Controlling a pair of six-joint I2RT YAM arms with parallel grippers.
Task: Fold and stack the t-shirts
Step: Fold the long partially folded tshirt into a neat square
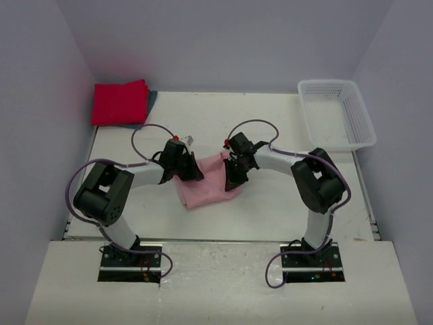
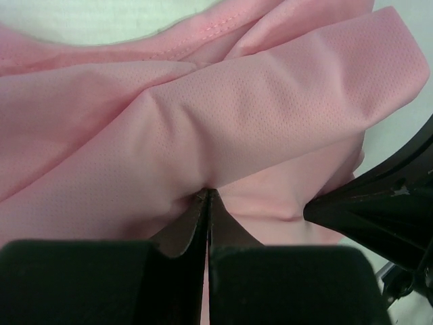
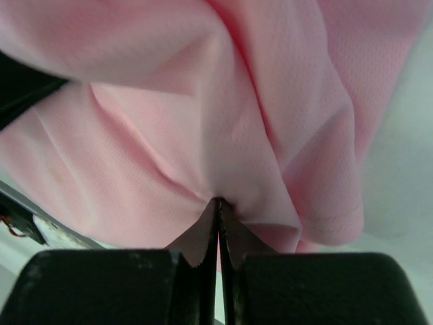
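- Garment being worked: pale pink t-shirt point(image 1: 206, 184), bunched into a rumpled mass near the middle of the white table point(image 1: 291, 203), between the two arms. Its lower part rests on the tabletop. Whether the upper edge is raised clear of the surface cannot be told.
- Left gripper point(image 1: 191, 170): clenched on the left side of the pink cloth. In the left wrist view the fingertips point(image 2: 183, 233) meet on a pinch of fabric, and soft ridges of cloth spread up and outward from that point. A stitched hem curves across the top of that view, with bare table beyond it.
- Right gripper point(image 1: 233, 172): clenched on the right side of the same garment. In the right wrist view the fingertips point(image 3: 196, 235) close on a gathered fold — the cloth fans upward from the grip, and a hemmed edge hangs just to the right of it.
- Spacing: the two grippers stand near each other, with only a short span of the shirt's upper edge between them.
- Crimson-red t-shirt point(image 1: 120, 101): folded flat at the far left corner of the table, well apart from both arms.
- Dark teal t-shirt point(image 1: 153, 99): lies under the red one, showing only as a narrow strip along its right edge.
- White mesh basket point(image 1: 366, 120): at the far right corner, partly overhanging the table's right edge.
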